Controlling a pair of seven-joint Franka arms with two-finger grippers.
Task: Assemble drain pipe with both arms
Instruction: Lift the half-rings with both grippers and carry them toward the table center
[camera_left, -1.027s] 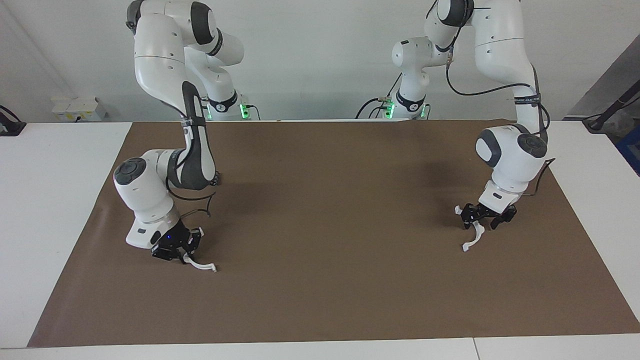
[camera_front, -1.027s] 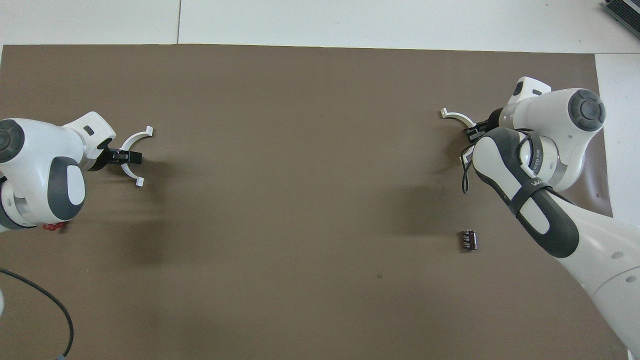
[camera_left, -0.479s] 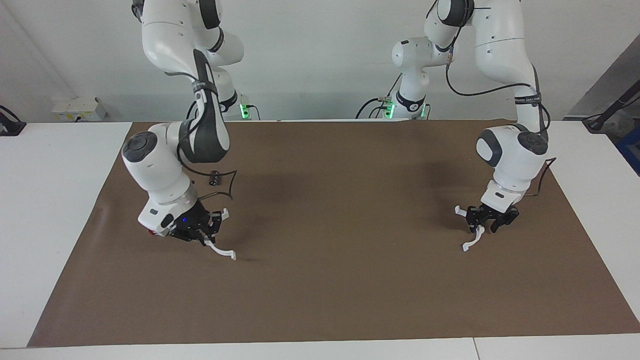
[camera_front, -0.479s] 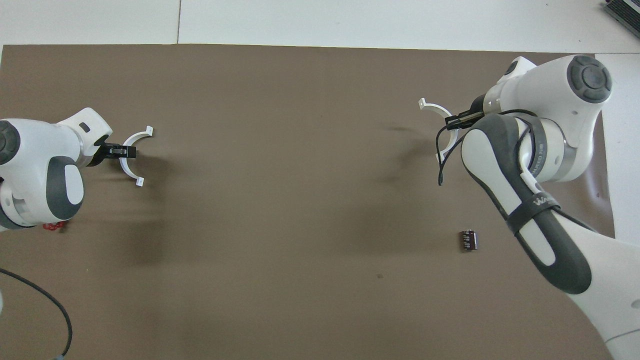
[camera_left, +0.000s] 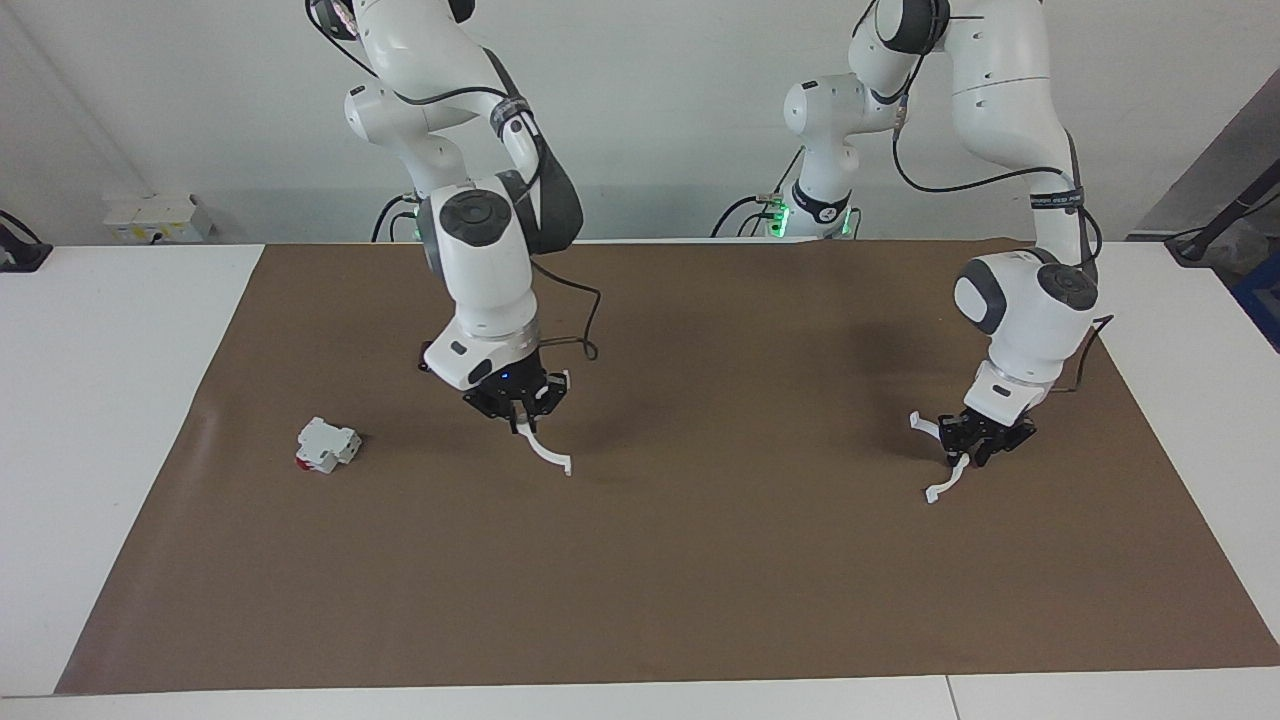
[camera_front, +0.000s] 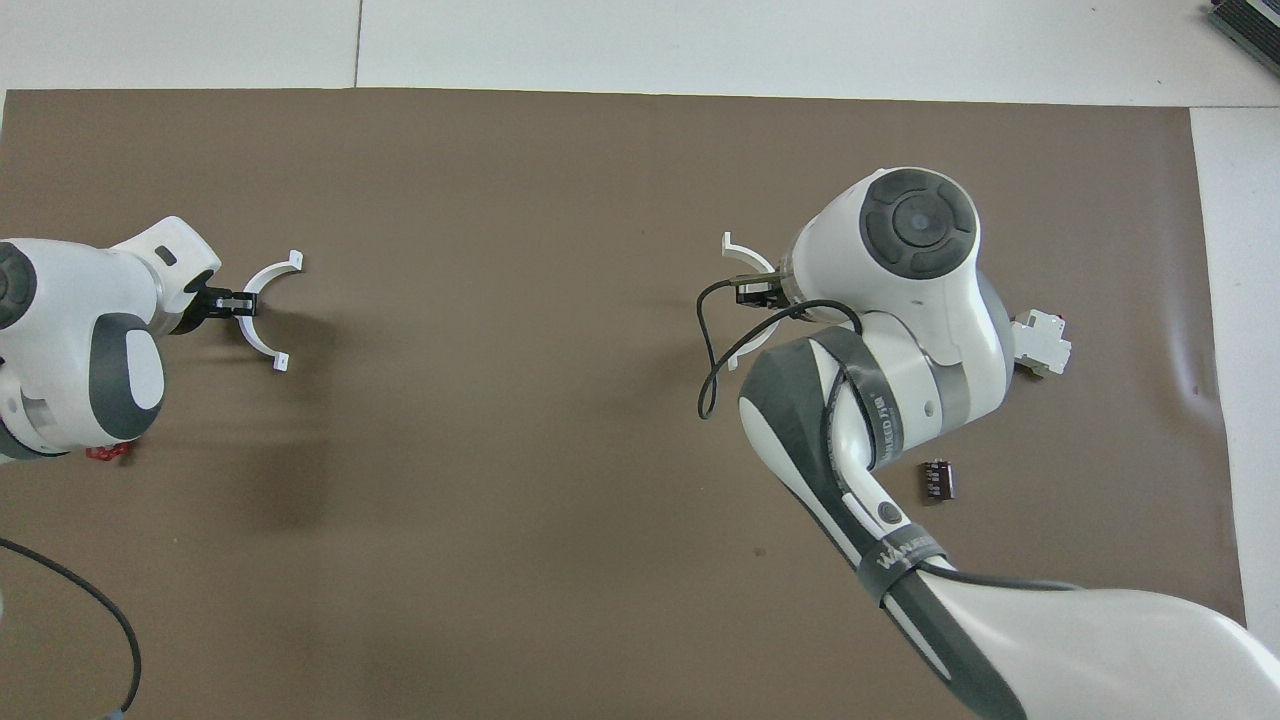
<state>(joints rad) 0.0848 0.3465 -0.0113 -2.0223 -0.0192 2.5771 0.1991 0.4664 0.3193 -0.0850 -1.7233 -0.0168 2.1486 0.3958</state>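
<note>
The drain pipe is in two separate white arcs. My right gripper (camera_left: 518, 412) is shut on one arc (camera_left: 545, 455) and holds it above the brown mat, toward the right arm's side of the middle. In the overhead view this gripper (camera_front: 752, 290) and its arc (camera_front: 745, 255) are partly covered by the right wrist. My left gripper (camera_left: 972, 447) is low at the left arm's end of the table, closing on the other arc (camera_left: 955, 472), which hangs down to the mat. It also shows in the overhead view (camera_front: 238, 301) with that arc (camera_front: 272, 273).
A blocky white piece with a red part (camera_left: 325, 445) lies on the mat (camera_left: 700, 560) at the right arm's end; it also shows in the overhead view (camera_front: 1040, 342). A small black cylinder (camera_front: 938, 480) lies nearer to the robots than the block.
My right gripper has lifted its arc and carried it toward the middle of the table, uncovering the white block. My left gripper's fingers are closing on its arc, which has stayed in place.
</note>
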